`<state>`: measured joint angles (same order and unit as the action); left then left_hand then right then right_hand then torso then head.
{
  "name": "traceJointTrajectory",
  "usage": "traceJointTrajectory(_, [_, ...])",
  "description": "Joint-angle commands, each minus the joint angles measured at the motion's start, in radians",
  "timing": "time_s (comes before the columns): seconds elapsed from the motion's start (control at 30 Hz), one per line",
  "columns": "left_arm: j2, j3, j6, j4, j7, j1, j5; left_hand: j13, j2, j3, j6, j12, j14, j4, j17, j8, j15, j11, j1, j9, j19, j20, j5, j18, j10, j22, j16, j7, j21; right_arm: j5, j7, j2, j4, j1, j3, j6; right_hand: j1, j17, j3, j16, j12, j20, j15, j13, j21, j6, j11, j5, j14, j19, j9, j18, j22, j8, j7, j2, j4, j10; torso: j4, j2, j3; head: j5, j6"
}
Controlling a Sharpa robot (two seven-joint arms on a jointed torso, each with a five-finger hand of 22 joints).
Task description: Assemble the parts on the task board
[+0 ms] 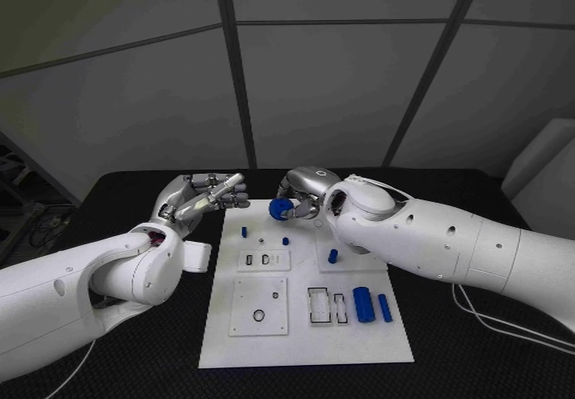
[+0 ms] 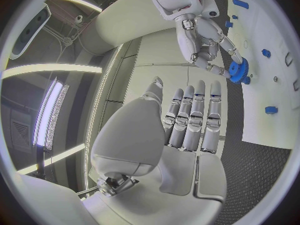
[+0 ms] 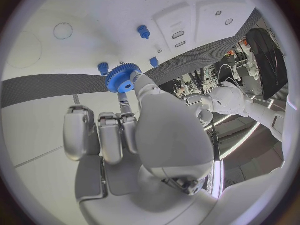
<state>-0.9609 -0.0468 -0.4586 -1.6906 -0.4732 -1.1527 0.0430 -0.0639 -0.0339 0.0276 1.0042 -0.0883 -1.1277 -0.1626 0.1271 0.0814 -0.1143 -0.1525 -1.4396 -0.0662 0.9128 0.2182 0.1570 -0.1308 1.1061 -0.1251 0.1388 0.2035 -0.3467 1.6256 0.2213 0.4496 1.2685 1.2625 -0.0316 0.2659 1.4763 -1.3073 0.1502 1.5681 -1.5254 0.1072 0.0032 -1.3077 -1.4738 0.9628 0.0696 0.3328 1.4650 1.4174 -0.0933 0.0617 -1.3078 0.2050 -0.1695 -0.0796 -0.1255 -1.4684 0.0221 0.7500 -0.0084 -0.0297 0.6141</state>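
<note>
Your right hand (image 1: 307, 198) pinches the blue gear (image 3: 122, 78) at its fingertips only; your left hand (image 2: 187, 130), fingers apart, holds nothing. A slight tilt could drop it short of the peg (image 3: 103, 67) just beside them

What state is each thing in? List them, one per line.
Right hand: pinches the blue gear, held above the board's far end.
Left hand: holds nothing, fingers straight.
Task board: flat on the table.
Two blue cylinders: lying on the board.
Small blue pegs: standing upright.

Left hand (image 1: 206, 196) raised, fingers straight and empty, right hand (image 1: 304, 195) pinching the blue gear (image 1: 282, 209) at fingertips
</note>
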Motion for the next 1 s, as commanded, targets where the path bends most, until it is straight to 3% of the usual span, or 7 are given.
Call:
traceJointTrajectory(0.03, [0.002,-0.001,0.014,-0.001,-0.004,-0.002,0.002,-0.001,0.007,0.001,0.002,0.006,0.001,0.002,0.0,-0.003,0.001,-0.004,0.001,0.001,-0.002,0.007,-0.006,-0.053,-0.001,0.001,-0.005,0.007,0.006,0.02,-0.001,-0.015,-0.016,0.002,0.003,0.001,-0.01,-0.263,0.01,0.003,-0.001,-0.001,-0.008,-0.203,-0.005,0.031,-0.007,0.005,0.106,0.005,0.0,-0.014,-0.039,-0.001,0.024,-0.004,-0.002,-0.055,-0.0004,0.0,0.0002,0.001,0.002])
traceJointTrajectory(0.3, [0.004,-0.001,0.015,0.0,-0.004,-0.002,0.002,-0.001,0.007,0.001,0.002,0.006,0.001,0.002,0.0,-0.003,0.001,-0.004,0.001,0.001,-0.002,0.007,-0.006,-0.053,-0.001,0.001,-0.005,0.007,0.006,0.02,0.0,-0.051,-0.058,0.001,0.014,-0.023,-0.014,-0.263,0.014,0.003,0.001,-0.001,-0.007,-0.201,-0.005,0.03,-0.006,0.005,0.106,0.004,0.001,-0.014,-0.039,-0.005,0.023,-0.007,-0.002,-0.054,-0.0006,0.0,0.001,0.004,0.004])
traceJointTrajectory(0.6, [0.004,-0.001,0.015,0.0,-0.004,-0.002,0.002,-0.001,0.007,0.001,0.002,0.006,0.001,0.002,0.0,-0.003,0.001,-0.004,0.001,0.001,-0.002,0.007,-0.006,-0.053,-0.001,0.001,-0.005,0.007,0.006,0.039,0.007,-0.067,-0.084,0.0,0.018,-0.051,-0.023,-0.263,0.02,0.003,0.007,0.0,-0.006,-0.194,-0.004,0.028,-0.004,0.004,0.106,0.003,0.005,-0.013,-0.037,-0.014,0.021,-0.014,-0.004,-0.048,-0.0023,-0.001,0.0013,0.006,0.007])
traceJointTrajectory(1.0, [0.004,-0.001,0.015,-0.001,-0.004,-0.002,0.002,-0.001,0.007,0.001,0.002,0.006,0.001,0.002,0.0,-0.003,0.001,-0.004,0.001,0.001,-0.002,0.007,-0.006,-0.053,-0.001,0.001,-0.005,0.007,0.006,0.047,0.013,-0.081,-0.106,0.0,0.02,-0.093,-0.053,-0.263,0.029,0.003,0.03,0.011,0.007,-0.166,0.0,-0.014,0.012,-0.014,0.106,-0.004,0.02,-0.012,-0.03,-0.058,0.003,-0.041,-0.005,-0.024,-0.0025,-0.001,0.0016,0.006,0.008])
